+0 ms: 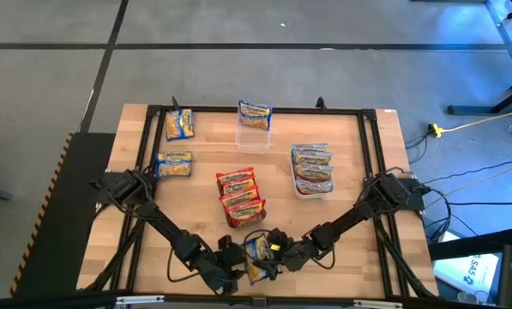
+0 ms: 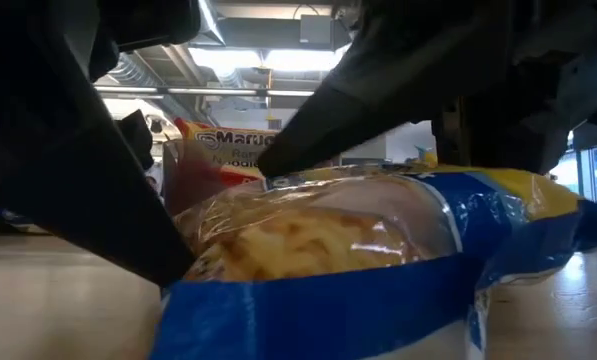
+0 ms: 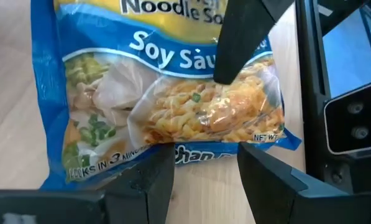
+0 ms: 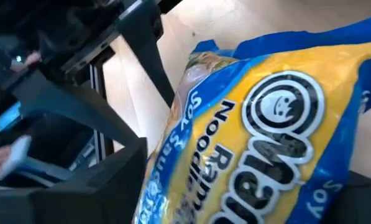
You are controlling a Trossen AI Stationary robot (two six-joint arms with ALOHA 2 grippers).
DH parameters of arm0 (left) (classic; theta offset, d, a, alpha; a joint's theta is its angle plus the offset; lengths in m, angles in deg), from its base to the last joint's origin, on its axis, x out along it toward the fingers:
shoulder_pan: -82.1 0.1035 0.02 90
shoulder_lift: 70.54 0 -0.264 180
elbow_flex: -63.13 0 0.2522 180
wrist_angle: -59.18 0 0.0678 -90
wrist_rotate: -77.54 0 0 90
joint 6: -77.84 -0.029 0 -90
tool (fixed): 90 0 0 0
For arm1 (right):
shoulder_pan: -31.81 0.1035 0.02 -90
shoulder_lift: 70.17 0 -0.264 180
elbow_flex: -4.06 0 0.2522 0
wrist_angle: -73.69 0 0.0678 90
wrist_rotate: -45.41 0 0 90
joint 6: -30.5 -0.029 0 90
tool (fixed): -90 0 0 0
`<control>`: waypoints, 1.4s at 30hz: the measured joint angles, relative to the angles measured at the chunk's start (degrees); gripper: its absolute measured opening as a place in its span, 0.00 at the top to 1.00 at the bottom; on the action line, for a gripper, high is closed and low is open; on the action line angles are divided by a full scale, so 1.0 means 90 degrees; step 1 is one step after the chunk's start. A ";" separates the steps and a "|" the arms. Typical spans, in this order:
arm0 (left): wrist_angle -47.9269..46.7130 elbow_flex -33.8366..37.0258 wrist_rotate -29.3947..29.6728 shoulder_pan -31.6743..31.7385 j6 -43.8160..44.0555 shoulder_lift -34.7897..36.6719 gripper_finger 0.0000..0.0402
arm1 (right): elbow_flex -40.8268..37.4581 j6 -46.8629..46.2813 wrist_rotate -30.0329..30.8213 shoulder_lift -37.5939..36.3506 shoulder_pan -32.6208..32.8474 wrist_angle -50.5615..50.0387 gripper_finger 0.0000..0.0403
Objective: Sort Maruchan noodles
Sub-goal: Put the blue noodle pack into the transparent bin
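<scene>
A blue Soy Sauce noodle packet [image 1: 258, 254] lies at the middle of the table's near edge, between my two grippers. My left gripper [image 3: 204, 167] is open. Its fingertips stand on either side of the packet's near end [image 3: 197, 155]; whether they touch it I cannot tell. My right gripper [image 1: 283, 253] comes from the table's right and is closing over the packet [image 4: 260, 124]. More packets rest farther back: two blue ones [image 1: 176, 144] on the wood at the left and a red stack [image 1: 240, 196] in the middle. My right gripper has the blue packet's right-hand part between its fingers. One finger [image 3: 241, 43] lies on the packet's printed top face [image 3: 191, 59], slanting down from the table's right. The packet hides the other finger. The packet's near end [image 2: 318, 310] is on the table.
A clear container [image 1: 255, 129] with one blue packet stands at the far middle. A white container [image 1: 300, 190] holds pinkish packets at the right. Black rails [image 1: 371, 163] frame the wooden top. Bare wood lies at the near left and near right.
</scene>
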State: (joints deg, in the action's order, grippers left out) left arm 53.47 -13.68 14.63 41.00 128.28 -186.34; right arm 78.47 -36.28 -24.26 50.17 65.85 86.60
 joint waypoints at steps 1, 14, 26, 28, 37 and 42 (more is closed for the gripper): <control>-0.0002 0.0000 -0.0001 0.0000 -0.0003 0.0000 0.58 | 0.0000 0.0103 -0.0005 0.0001 0.0000 0.0006 0.29; -0.1137 0.0006 -0.0065 -0.0548 -0.0039 0.0965 0.58 | -0.0002 0.1673 -0.0308 -0.0112 0.0002 -0.0006 0.76; -0.0909 0.0990 0.0067 -0.0708 -0.0764 0.2308 0.58 | -0.0002 0.4109 -0.0322 -0.1897 -0.0103 -0.1734 0.80; -0.0287 0.1562 0.0079 -0.0610 -0.0797 0.2669 0.58 | -0.0002 0.4563 -0.0144 -0.2318 -0.0234 -0.2112 0.80; 0.1326 0.3123 0.0148 0.0078 -0.1488 0.3741 0.58 | 0.0000 0.6846 0.0125 -0.3614 -0.1554 -0.3401 0.80; 0.1285 0.3232 -0.0193 0.0550 -0.1942 0.3841 0.58 | 0.0000 0.8035 0.0124 -0.3858 -0.2665 -0.3564 0.80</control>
State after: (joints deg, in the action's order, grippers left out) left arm 65.03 15.41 12.90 45.95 110.80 -151.78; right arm 78.47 36.04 -23.15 15.44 41.87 54.53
